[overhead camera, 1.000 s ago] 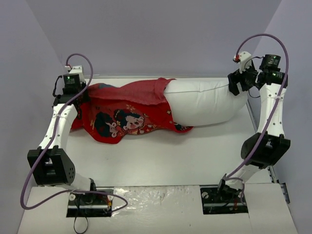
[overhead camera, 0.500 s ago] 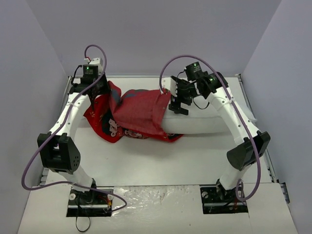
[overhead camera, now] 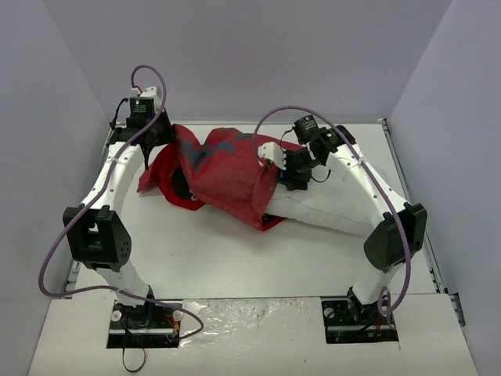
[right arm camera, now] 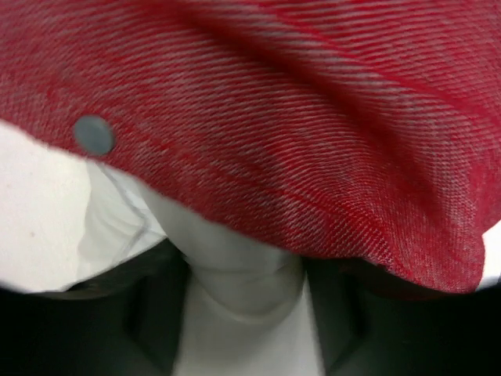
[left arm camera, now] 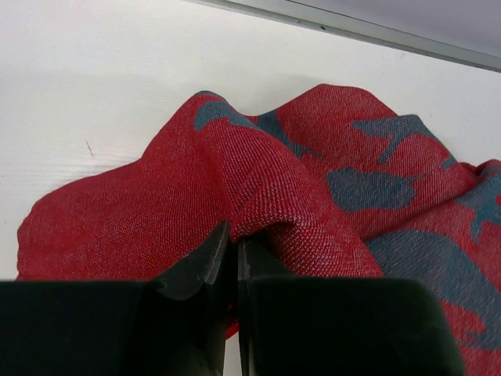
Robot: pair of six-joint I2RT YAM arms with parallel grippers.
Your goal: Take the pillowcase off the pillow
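**R arm has come in to the cover's mouth**

A sec ago my R arm was way out at the far right end of the pillow. Now my right gripper [overhead camera: 291, 171] is in the middle, right at the open mouth of the pillowcase [overhead camera: 227, 168]. The red cover got bunched up and flipped over. From above the cartoon kids don't show any more, just red w/ grey-blue patches. The pillow [overhead camera: 337, 207] lies tilted on the table [overhead camera: 235, 258], its right part bare and its left part inside the cover. So I think the job is approx. half done.

My left gripper [left arm camera: 235, 249] is pinched tight on a fold of red cloth at the far left. In my R jaws sits a lump of white pillow stuff (looks like a firm hold to me), w/ the red hem draped over the top.

My guess for next: L pulls left while R holds the pillow back.

Words to read? None. No tag in view, only a small grey snap [right arm camera: 94, 135] on the hem.
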